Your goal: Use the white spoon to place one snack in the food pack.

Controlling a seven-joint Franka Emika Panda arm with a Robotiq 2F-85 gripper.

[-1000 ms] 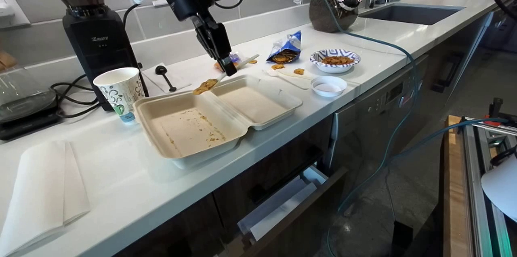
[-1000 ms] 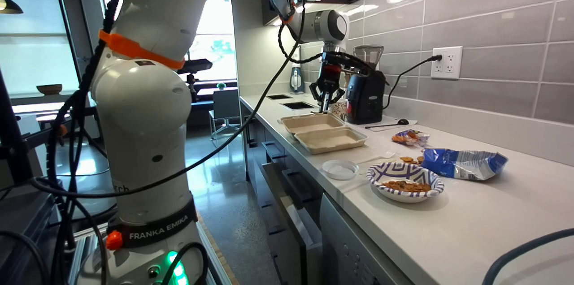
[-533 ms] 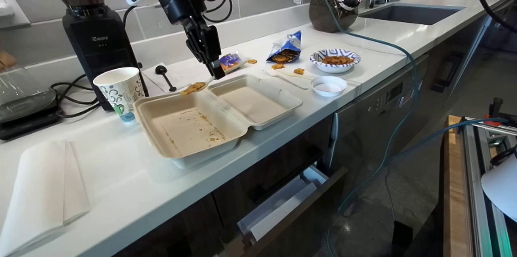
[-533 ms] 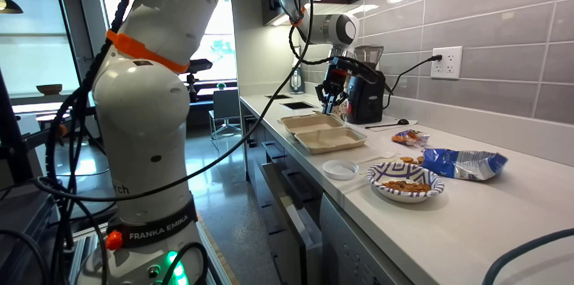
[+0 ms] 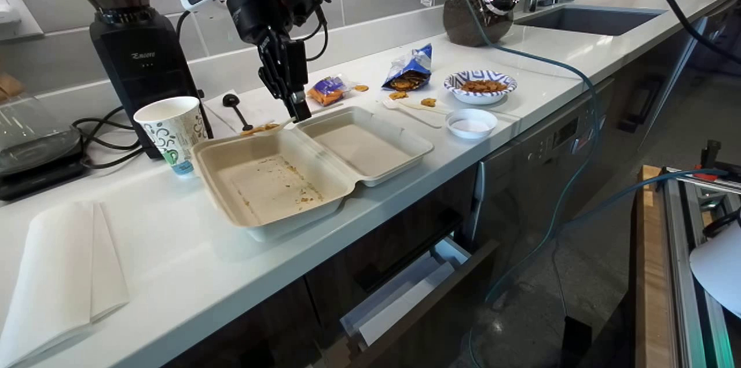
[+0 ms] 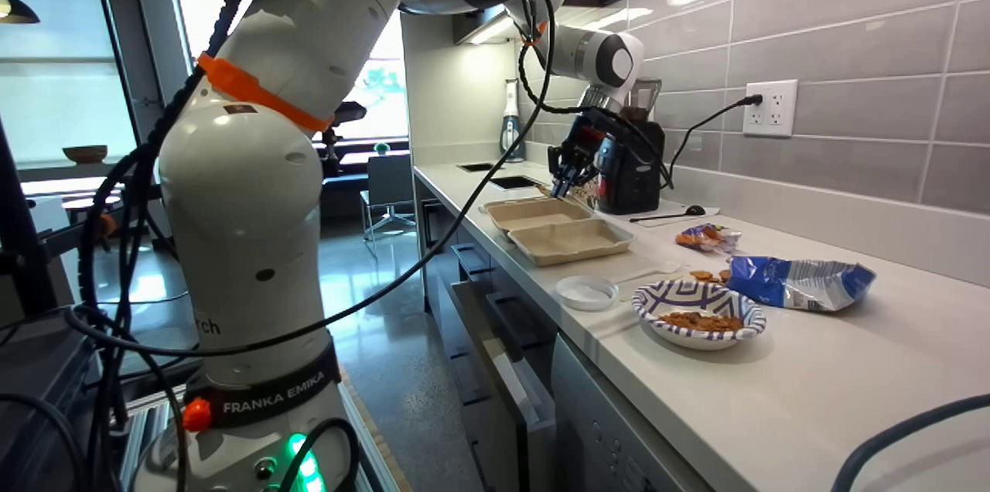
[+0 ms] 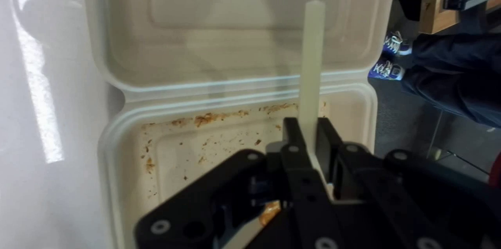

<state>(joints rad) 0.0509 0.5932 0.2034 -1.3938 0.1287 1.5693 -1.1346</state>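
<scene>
My gripper point(image 5: 299, 116) is shut on the handle of the white spoon point(image 7: 312, 45). The handle's end points over one half of the food pack point(image 5: 370, 142), an open cream-beige clamshell box on the counter. On the spoon's bowl sits an orange-brown snack point(image 5: 260, 128); in the wrist view only a piece of the snack point(image 7: 270, 212) shows between the dark finger links. In an exterior view the loaded bowl appears at the back rim of the half nearest the cup, and that half has crumbs point(image 7: 207, 118) scattered on its floor. The spoon's bowl itself is mostly hidden.
A paper cup point(image 5: 173, 131) and a black grinder point(image 5: 145, 67) stand close to the pack's crumbed half. Farther along are a patterned bowl point(image 5: 480, 87), a blue packet point(image 5: 410, 67), a small white dish point(image 5: 470, 124) and an orange packet point(image 5: 327, 92). Below, a drawer point(image 5: 417, 298) stands pulled out.
In an exterior view the gripper has moved left and down toward the crumbed half and has tilted, carrying spoon and snack along. The spoon's bowl now shows more edge-on. The pack has stayed put.
</scene>
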